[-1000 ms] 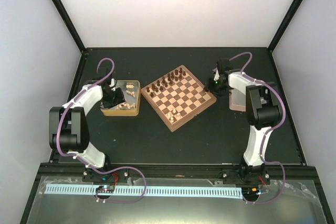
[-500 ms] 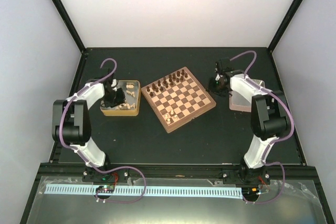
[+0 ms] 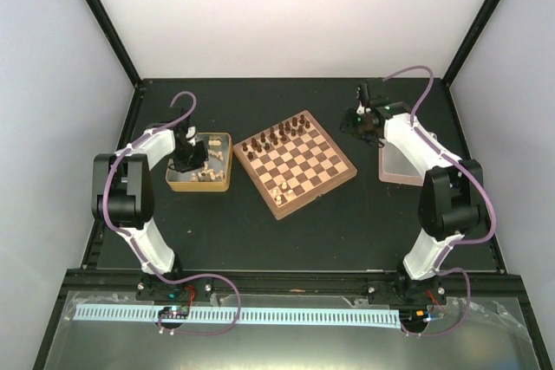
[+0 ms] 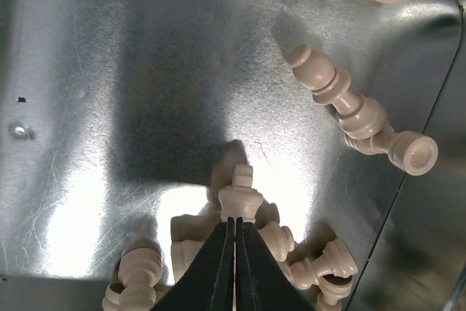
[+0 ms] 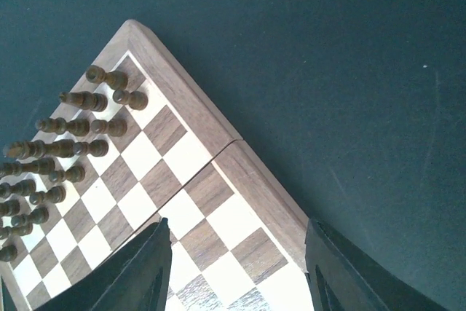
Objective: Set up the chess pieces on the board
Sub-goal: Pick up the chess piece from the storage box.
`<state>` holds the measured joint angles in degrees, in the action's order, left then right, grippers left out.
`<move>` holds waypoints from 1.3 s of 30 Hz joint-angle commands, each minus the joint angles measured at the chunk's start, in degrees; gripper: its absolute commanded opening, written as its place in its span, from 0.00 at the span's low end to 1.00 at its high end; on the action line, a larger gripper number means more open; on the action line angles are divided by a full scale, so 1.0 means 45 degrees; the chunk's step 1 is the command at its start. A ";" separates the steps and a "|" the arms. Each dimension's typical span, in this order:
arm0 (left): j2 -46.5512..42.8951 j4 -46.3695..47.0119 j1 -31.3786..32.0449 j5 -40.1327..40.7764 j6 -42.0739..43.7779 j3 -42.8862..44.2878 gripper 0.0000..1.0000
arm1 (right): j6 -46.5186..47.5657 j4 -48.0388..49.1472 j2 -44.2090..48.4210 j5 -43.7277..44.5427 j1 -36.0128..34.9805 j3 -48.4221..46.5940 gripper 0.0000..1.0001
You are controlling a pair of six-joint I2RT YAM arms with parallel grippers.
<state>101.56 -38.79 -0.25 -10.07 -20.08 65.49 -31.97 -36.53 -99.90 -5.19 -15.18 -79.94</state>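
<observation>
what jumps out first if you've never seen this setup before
The checkered board sits mid-table, turned like a diamond, with dark pieces lined along its upper-left edge and a few pale pieces near its near corner. The left gripper is down in the metal-floored tray, shut on one cream piece among others lying loose, while the right gripper hangs open over a board corner.

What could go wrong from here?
1. Left claw looks shut, tips at one cream piece; no clear hold shows, so it may slip.
2. Other cream pieces crowd against it; a lift may drag them.
3. Right claw hangs open over the board corner; a low pass could topple the dark pieces.
</observation>
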 commanded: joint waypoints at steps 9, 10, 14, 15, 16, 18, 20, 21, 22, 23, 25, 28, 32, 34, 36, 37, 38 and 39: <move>-0.0299 -0.0600 0.0401 0.0253 0.0165 0.0138 0.28 | -0.0384 -0.0119 0.0617 -0.0429 -0.0768 -0.0062 0.52; -0.0190 -0.0715 0.0460 0.0246 0.0206 0.0192 0.29 | -0.0410 -0.0105 0.0617 -0.0446 -0.0828 -0.0008 0.52; 0.0264 -0.1230 0.0633 0.0493 0.0325 0.0482 0.29 | -0.0510 -0.0021 0.0673 -0.0445 -0.1031 0.0223 0.52; 0.0400 -0.1379 0.0658 0.0698 0.0293 0.0580 0.29 | -0.0545 0.0014 0.0693 -0.0448 -0.1066 0.0257 0.52; 0.0535 -0.1559 0.0697 0.0981 0.0271 0.0682 0.28 | -0.0579 0.0038 0.0695 -0.0448 -0.1105 0.0281 0.52; 0.0792 -0.1780 0.0719 0.1290 0.0175 0.0834 0.26 | -0.0611 0.0081 0.0695 -0.0498 -0.1174 0.0302 0.52; 0.0913 -0.1791 0.0717 0.1341 0.0157 0.0884 0.19 | -0.0626 0.0107 0.0700 -0.0506 -0.1245 0.0285 0.52; 0.0940 -0.1718 0.0712 0.1353 0.0134 0.0894 0.16 | -0.0630 0.0127 0.0713 -0.0516 -0.1269 0.0267 0.52; 0.0949 -0.1677 0.0736 0.1367 0.0131 0.0909 0.12 | -0.0631 0.0147 0.0715 -0.0525 -0.1291 0.0255 0.52; 0.0920 -0.1660 0.0724 0.1376 0.0148 0.0972 0.09 | -0.0631 0.0152 0.0715 -0.0526 -0.1311 0.0232 0.52; 0.0736 -0.1566 0.0739 0.1402 0.0179 0.1049 0.04 | -0.0633 0.0152 0.0728 -0.0550 -0.1348 0.0200 0.52; 0.0057 -0.1382 0.0750 0.1387 0.0288 0.1090 0.03 | -0.0647 0.0283 0.0816 -0.0644 -0.1372 0.0172 0.52; -0.1004 -0.0892 0.0742 0.0725 0.0545 0.0925 0.03 | -0.0688 0.0738 0.0971 -0.1184 -0.1392 0.0235 0.52; -0.1519 -0.0561 0.0754 0.0131 0.0730 0.0742 0.03 | -0.0663 0.1150 0.1014 -0.1703 -0.1426 0.0319 0.52; -0.2022 -0.0051 0.0759 -0.0816 0.1061 0.0446 0.03 | -0.0581 0.1616 0.0999 -0.2557 -0.1495 0.0328 0.52; -0.2285 0.0284 0.0769 -0.1365 0.1216 0.0270 0.03 | -0.0453 0.1825 0.0948 -0.3320 -0.1559 0.0273 0.53; -0.2587 0.0641 0.0792 -0.2078 0.1404 0.0045 0.03 | -0.0338 0.2037 0.0891 -0.3910 -0.1635 0.0183 0.54; -0.2859 0.1015 0.0824 -0.2922 0.1643 -0.0144 0.02 | -0.0221 0.2209 0.0832 -0.4536 -0.1743 0.0071 0.55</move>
<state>93.65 -40.97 2.76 -10.68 -16.97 67.55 -34.57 -31.92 -96.68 -14.26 -21.43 -78.98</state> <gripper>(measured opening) 0.125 0.532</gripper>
